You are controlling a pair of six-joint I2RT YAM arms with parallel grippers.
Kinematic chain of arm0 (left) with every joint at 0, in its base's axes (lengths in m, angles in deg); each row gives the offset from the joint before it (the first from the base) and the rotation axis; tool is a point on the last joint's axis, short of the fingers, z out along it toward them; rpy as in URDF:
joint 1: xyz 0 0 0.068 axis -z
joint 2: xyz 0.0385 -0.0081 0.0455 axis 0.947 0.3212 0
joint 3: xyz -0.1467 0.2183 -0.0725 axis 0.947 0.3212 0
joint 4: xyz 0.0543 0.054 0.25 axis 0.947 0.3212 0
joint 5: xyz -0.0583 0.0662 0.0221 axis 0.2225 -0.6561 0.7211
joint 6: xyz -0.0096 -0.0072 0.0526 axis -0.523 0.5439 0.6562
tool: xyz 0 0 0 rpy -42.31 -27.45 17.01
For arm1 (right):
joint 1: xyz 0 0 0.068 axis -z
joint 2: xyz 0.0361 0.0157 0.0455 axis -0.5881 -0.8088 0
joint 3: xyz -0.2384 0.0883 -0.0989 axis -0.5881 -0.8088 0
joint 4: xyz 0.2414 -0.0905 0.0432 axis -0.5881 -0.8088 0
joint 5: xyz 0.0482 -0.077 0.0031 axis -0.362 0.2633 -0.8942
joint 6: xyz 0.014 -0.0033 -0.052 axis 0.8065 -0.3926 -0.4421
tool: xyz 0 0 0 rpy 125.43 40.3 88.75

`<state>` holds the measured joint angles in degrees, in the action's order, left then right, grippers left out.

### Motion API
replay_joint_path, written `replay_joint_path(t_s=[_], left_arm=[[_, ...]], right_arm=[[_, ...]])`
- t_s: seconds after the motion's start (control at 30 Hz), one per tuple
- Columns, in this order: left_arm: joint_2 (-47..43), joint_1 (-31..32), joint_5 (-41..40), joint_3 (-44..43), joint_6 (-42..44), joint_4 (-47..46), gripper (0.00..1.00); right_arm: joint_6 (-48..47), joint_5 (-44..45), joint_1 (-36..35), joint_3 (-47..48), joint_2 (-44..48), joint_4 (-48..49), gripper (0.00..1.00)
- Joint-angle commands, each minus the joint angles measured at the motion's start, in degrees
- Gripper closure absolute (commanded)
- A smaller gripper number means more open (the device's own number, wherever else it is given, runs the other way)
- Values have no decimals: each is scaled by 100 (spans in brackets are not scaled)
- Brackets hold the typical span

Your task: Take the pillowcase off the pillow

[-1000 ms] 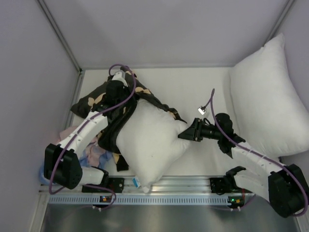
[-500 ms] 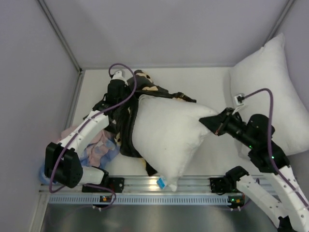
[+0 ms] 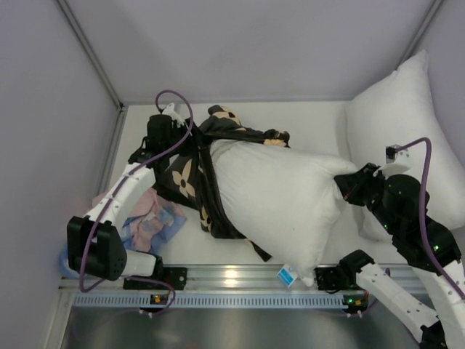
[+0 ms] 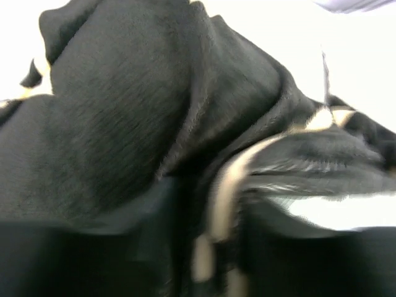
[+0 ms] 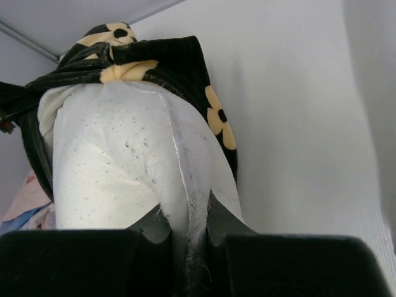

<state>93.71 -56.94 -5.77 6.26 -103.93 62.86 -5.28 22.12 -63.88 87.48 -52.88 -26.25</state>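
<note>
The white pillow [image 3: 280, 196] stretches across the middle of the desk [image 3: 305, 120], one corner clamped in the right pincer [image 5: 189, 244] near the right edge. Toward the far-left corner, the left pincer [image 4: 204, 247] is opening at the black flowered pillowcase [image 3: 190, 178], which covers only the pillow's left end. The pillow's blue label [image 3: 286, 275] sits at the near edge.

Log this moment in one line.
left jaws: opening at pillowcase | right jaws: shut on pillow corner | status: pillow mostly out
</note>
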Motion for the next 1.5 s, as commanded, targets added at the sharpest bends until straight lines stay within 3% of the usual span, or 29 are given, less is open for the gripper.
replay_joint_path(t_s=[0.0,0.07,0.1,0.27,0.53,0.73,0.83,0.93,1.07,1.17,1.23,1.27,1.3,1.37,1.47], left_arm=[[45,-317,813,-102,240,0,35],[-383,-194,686,195,319,79,7],[-595,-185,615,319,345,88,1],[-1598,-185,386,688,548,693,1],[-3154,-185,956,2059,144,809,1],[-3629,-167,1572,2850,-85,791,21],[-3665,-88,1651,3053,-85,765,25],[-3603,34,1652,3106,-120,738,22],[-3262,395,1275,3220,-375,493,1],[-2692,869,985,3264,-586,-130,1],[-2295,1219,774,3168,-604,-359,8],[-1902,1274,651,3055,-586,-404,17],[-1715,1300,615,3001,-560,-439,48],[-1434,1309,449,2852,-577,-361,98],[-1955,1301,-316,2729,-700,16,100]], right_arm=[[-69,1097,70,109,-85,588,100],[-104,1211,61,29,-260,658,100],[-113,1238,61,38,-322,659,100],[-174,1344,87,143,-726,773,100],[-271,879,324,346,-1254,992,100],[-192,219,439,135,-1219,1256,100],[-166,-18,439,82,-1184,1317,100],[-130,-246,448,56,-1105,1388,100],[-86,-457,448,108,-991,1450,100],[-60,-747,448,231,-1008,1458,100],[-60,-774,439,354,-1000,1467,100],[-77,-765,439,407,-1026,1476,100],[-138,-704,439,546,-1035,1467,100],[-209,-573,465,723,-1087,1397,100],[-376,-11,500,1188,-1280,1169,100]])
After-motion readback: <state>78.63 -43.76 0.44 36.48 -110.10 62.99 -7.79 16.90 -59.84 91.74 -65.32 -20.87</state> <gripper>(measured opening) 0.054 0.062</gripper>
